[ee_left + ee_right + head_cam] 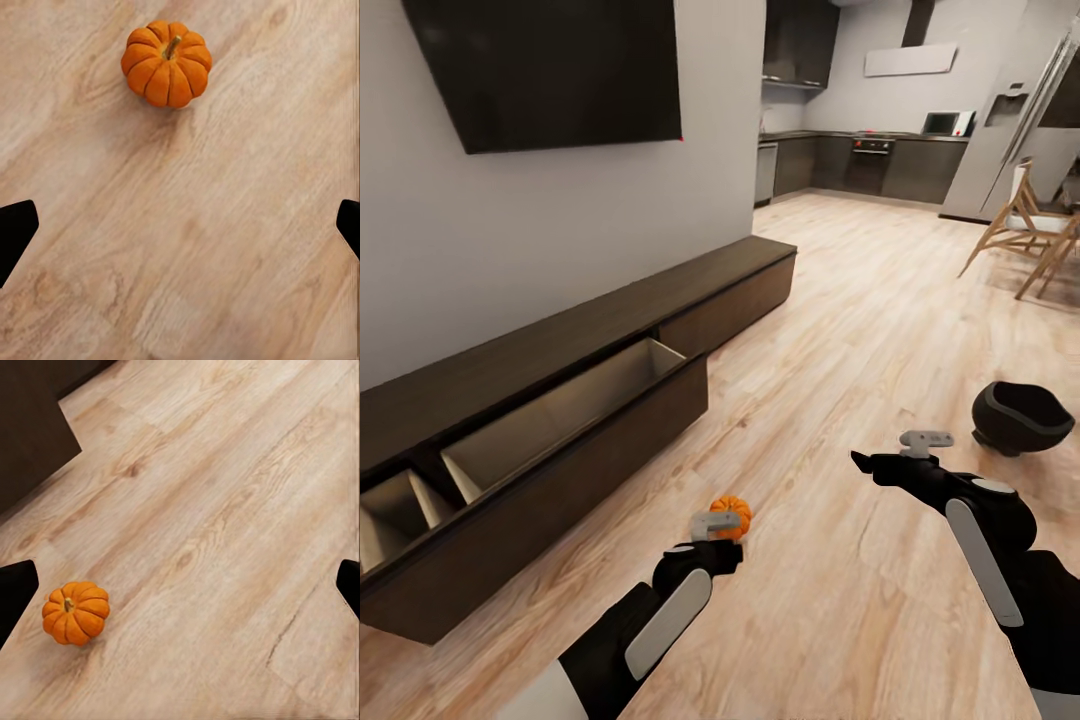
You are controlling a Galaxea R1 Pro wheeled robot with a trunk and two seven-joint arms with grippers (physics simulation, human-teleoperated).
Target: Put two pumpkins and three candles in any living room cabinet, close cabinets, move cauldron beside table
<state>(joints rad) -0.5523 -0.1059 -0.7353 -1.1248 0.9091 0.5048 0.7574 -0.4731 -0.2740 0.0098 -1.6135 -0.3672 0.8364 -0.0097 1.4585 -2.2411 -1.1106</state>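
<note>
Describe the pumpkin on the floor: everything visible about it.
The pumpkin is small, squat and bright orange, with deep ribs running down from a short greenish-brown stem at its top. It sits upright, stem up, on the pale wood-plank floor, casting a soft shadow. Nothing else touches it. The left hand hovers above it, open, the pumpkin lying beyond the fingertips rather than between them. In the head view it sits in front of the open drawers of the dark-brown cabinet.
</note>
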